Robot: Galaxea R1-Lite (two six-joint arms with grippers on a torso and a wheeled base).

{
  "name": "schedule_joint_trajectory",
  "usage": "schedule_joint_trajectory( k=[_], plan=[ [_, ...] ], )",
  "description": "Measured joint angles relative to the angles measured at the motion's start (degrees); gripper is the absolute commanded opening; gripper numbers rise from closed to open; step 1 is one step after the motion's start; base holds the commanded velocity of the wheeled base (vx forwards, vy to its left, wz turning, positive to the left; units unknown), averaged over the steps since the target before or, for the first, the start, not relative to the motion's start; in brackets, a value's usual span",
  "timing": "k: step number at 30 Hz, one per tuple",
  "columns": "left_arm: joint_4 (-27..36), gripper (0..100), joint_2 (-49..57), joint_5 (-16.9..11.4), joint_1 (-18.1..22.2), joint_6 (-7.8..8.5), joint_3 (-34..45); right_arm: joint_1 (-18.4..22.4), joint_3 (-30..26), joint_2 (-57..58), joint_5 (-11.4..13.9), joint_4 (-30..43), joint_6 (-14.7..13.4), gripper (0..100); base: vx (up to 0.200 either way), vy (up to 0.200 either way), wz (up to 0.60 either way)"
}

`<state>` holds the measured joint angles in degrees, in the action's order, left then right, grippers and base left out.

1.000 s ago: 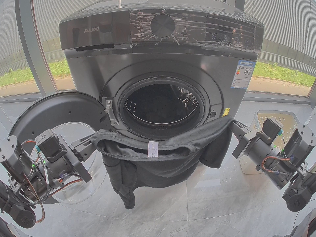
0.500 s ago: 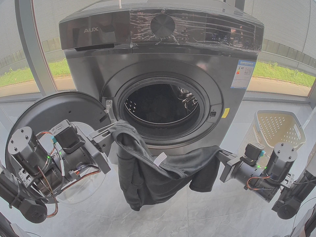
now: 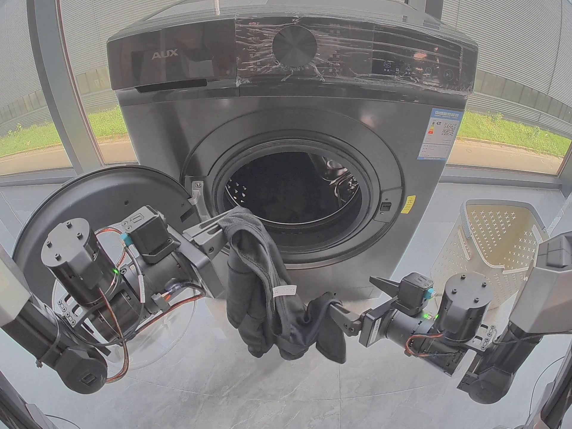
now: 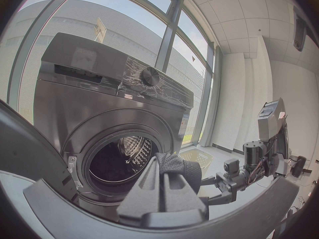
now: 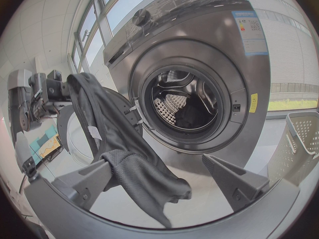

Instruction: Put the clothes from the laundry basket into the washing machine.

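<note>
A dark grey garment [image 3: 262, 281] hangs in front of the washing machine [image 3: 286, 108], just below and left of its open drum [image 3: 292, 201]. My left gripper [image 3: 223, 224] is shut on the garment's top edge, right by the drum's lower-left rim; its fingers [image 4: 162, 180] pinch the cloth [image 4: 182, 170]. My right gripper [image 3: 354, 298] stands open lower down to the right. The garment's other end [image 5: 139, 176] is draped over one of its fingers [image 5: 86, 181], and the other finger [image 5: 232, 180] is bare. A dark piece of clothing [image 5: 189, 112] lies inside the drum.
The round door [image 3: 101, 201] is swung open to the left, behind my left arm. A cream laundry basket [image 3: 500, 239] stands on the tiled floor to the right of the machine. Windows run behind the machine.
My right gripper dropped low, moved left and opened, so the garment no longer stretches between the arms. My left gripper rose toward the drum opening, still holding the cloth.
</note>
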<state>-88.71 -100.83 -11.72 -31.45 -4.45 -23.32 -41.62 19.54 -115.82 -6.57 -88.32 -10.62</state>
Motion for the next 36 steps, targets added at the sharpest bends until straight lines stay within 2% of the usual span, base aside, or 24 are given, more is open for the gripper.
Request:
schedule_joint_trajectory(
  k=[3,5,10,16,23,28,32,36],
  plan=[
    [0.0,0,-0.8,2.3,-0.2,0.1,-1.5,-0.1,1.0,-2.3,0.3,0.0,0.7,100,0.0,0.0,0.0],
    [0.1,0,-1.3,4.4,-0.7,0.13,-2.7,-0.7,1.8,-3.8,1.4,0.0,1.1,100,0.0,0.0,0.0],
    [0.3,0,-2.5,6.5,-2.2,0.18,-5.0,-3.7,2.8,-6.6,3.9,0.0,1.2,100,0.0,0.0,0.0],
    [0.4,0,-3.4,6.9,-3.6,0.18,-6.6,-5.3,4.2,-10.4,4.1,0.0,1.1,100,0.0,0.0,0.0],
    [0.4,0,-4.0,6.9,-3.4,0.18,-7.5,-7.0,0.9,-13.9,4.0,-0.1,0.9,100,0.0,0.0,0.0],
    [0.3,0,-4.2,6.8,-3.4,0.21,-7.5,-7.2,-1.0,-15.5,1.3,0.0,-0.4,100,0.0,0.0,0.0],
    [0.2,0,-4.2,6.8,-3.4,0.18,-7.2,-6.6,0.7,-16.2,0.6,0.0,-0.5,100,0.0,0.0,0.0],
    [0.2,0,-4.2,6.8,-3.7,0.18,-7.1,-6.3,6.0,-16.9,0.5,0.0,0.4,100,0.0,0.0,0.0]
  ],
)
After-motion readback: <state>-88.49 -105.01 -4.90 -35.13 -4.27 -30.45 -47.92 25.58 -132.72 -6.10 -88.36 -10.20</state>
